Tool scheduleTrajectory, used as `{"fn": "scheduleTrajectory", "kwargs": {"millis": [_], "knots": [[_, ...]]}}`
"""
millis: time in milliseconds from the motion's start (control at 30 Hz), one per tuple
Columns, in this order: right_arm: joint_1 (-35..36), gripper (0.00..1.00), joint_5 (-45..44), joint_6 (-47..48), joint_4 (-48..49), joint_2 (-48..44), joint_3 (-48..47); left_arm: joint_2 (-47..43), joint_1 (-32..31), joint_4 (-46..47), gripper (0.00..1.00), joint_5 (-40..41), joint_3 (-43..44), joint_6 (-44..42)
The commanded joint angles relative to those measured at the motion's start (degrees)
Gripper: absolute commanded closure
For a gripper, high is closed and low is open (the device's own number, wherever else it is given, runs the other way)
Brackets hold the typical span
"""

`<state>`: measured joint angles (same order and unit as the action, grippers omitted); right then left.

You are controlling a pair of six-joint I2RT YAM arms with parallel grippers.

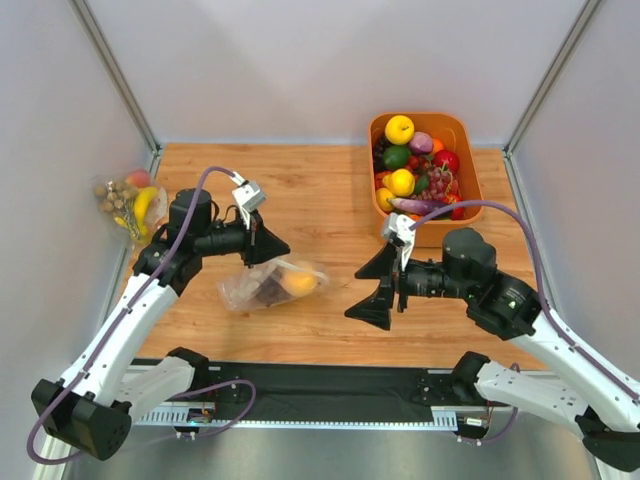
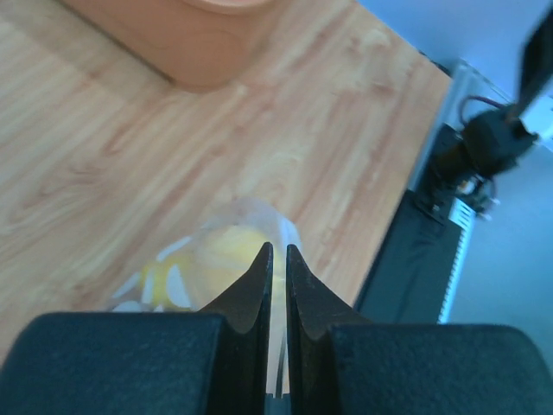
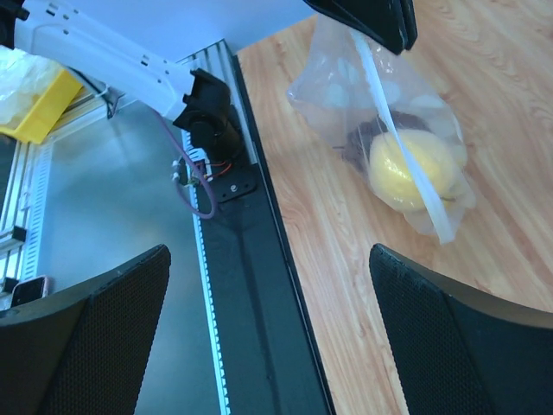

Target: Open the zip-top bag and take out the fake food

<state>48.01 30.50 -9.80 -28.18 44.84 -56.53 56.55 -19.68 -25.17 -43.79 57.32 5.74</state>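
1. Far left, a spare clear bag [image 1: 128,198] of banana and nuts lies against the wall and has no part in this job.
2. The left gripper [image 1: 263,246] has its jaws pressed almost together, pinching the zip-top bag [image 1: 272,285] at its zip edge.
3. The bag hangs in the air just below that grip. The fake food [image 3: 406,169] is inside: a yellow fruit with something dark behind it.
4. The right gripper [image 1: 378,287] stands spread wide near the bag's free end, touching nothing.
5. The step looks like bracing the bag before opening it. Next, the right fingers must catch the opposite lip of the zip and pull it apart.
6. Far right sits an orange bin [image 1: 450,122] of fruit.
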Motion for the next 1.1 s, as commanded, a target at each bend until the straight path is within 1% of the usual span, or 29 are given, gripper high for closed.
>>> {"fn": "scheduleTrajectory", "kwargs": {"millis": [0, 133, 333, 767, 1000, 1067], "knots": [[0.94, 0.02, 4.83, 0.84, 4.89, 3.49, -3.75, -1.27, -2.72, 1.09, 1.0, -10.08, -0.54, -2.4], [1.65, 0.08, 6.84, 0.66, 7.25, 7.0, -4.9, -2.32, -4.84, 1.61, 1.0, -12.97, -1.07, -1.96], [2.44, 0.09, 10.62, -2.5, 13.15, 11.49, -5.08, -4.43, -6.68, 6.8, 1.0, -19.3, -3.27, 2.43], [3.58, 0.09, 12.04, -3.73, 17.2, 19.14, -6.57, -6.37, -10.37, 9.7, 1.0, -22.74, -4.32, 4.9], [4.9, 0.08, 10.28, -2.15, 16.15, 23.53, -7.63, -6.81, -11.61, 9.96, 1.0, -23.1, -4.5, 4.99], [6.38, 0.08, 8.18, -0.32, 14.83, 24.33, -8.42, -6.81, -11.61, 10.14, 1.0, -23.01, -4.5, 5.07]]}}
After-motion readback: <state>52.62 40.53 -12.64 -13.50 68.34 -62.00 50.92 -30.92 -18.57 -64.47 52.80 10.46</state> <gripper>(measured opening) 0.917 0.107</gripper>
